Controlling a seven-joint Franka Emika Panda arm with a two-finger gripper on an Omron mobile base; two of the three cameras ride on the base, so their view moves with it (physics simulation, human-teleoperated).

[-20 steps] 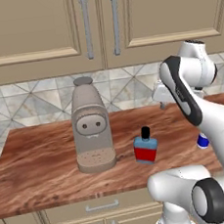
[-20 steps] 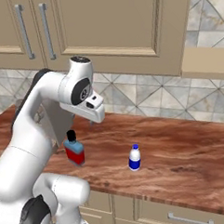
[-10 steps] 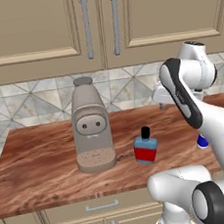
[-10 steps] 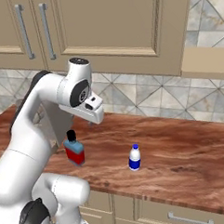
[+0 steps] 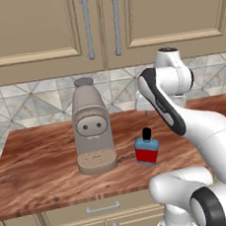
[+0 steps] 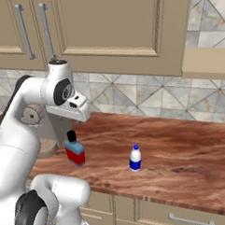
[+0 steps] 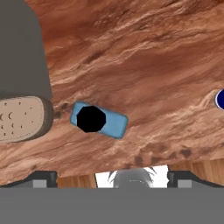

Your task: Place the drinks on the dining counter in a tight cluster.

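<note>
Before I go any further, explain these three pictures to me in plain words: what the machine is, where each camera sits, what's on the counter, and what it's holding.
The machine is a white robot arm on a driving base, in a rendered kitchen. Two cameras ride on the base behind the arm, one to its left, one to its right. The third sits on the hand and looks straight down.

On the wood-grain counter stand a squat blue flask with a red label and black cap, a tiny white bottle with a blue cap, and a grey coffee machine. From above, the flask is the blue oblong with a black circle.

The hand hangs over the flask, open, holding nothing.
</note>
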